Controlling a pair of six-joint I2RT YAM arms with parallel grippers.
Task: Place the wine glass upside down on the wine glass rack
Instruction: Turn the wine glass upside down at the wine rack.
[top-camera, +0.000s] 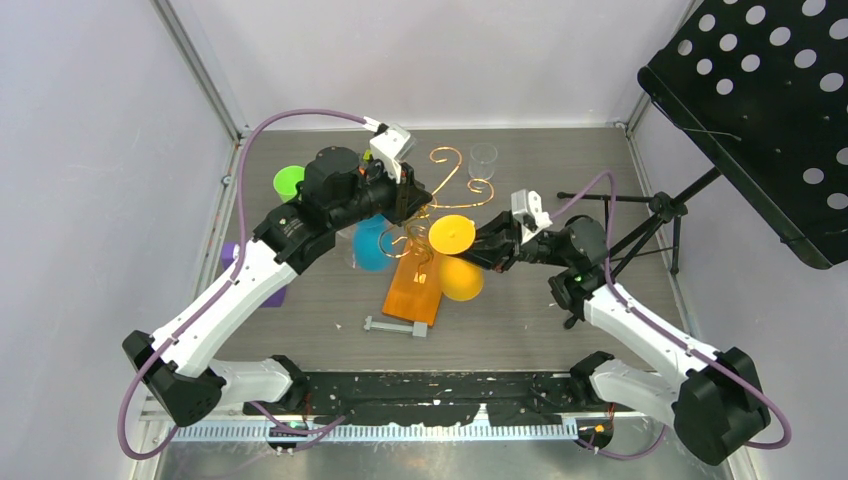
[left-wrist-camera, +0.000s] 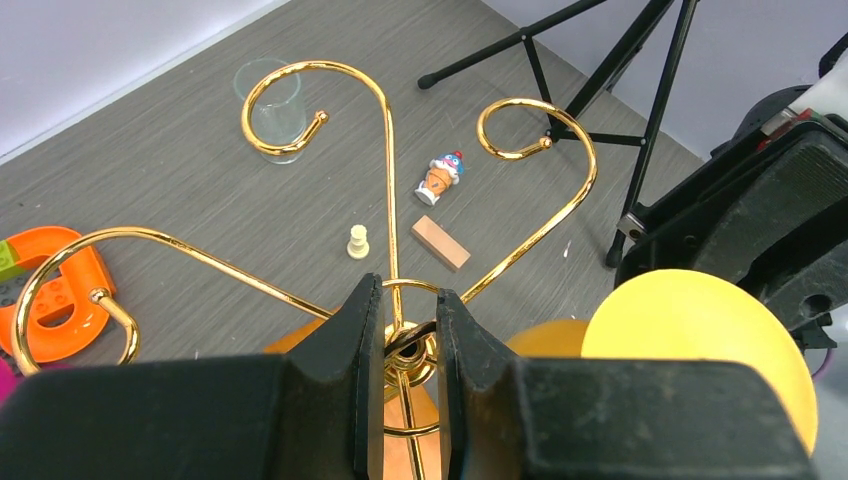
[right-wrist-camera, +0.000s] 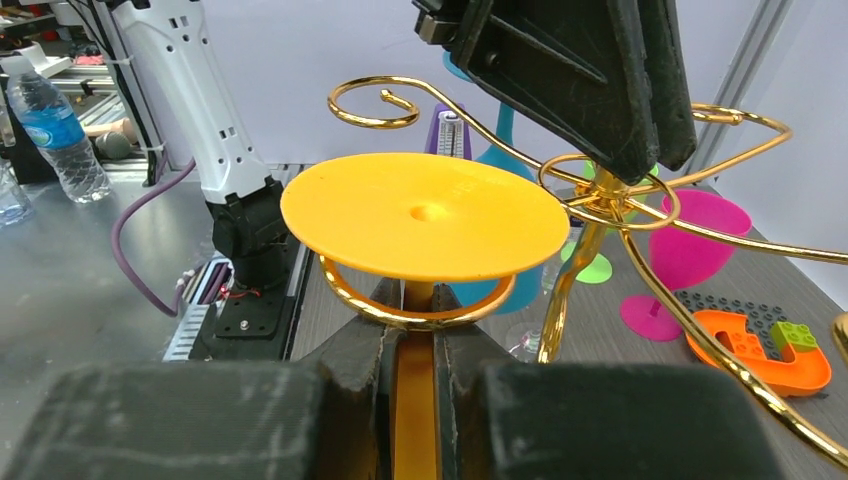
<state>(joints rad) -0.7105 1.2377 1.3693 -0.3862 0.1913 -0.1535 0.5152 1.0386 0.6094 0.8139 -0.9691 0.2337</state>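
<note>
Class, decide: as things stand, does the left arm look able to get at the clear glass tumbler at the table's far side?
Probably not: the left gripper is shut on the stem of the gold wire wine glass rack, whose scrolled arms curl between it and the clear glass tumbler.

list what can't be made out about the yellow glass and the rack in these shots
Yellow glass bowl: right wrist view, hidden below the right jaws; whether its foot touches the gold loop is unclear.
Rack base: left wrist view, covered by the left jaws.
Blue glass: top view, partly under the left arm.
Toy figure: left wrist view, too small to identify.
</note>
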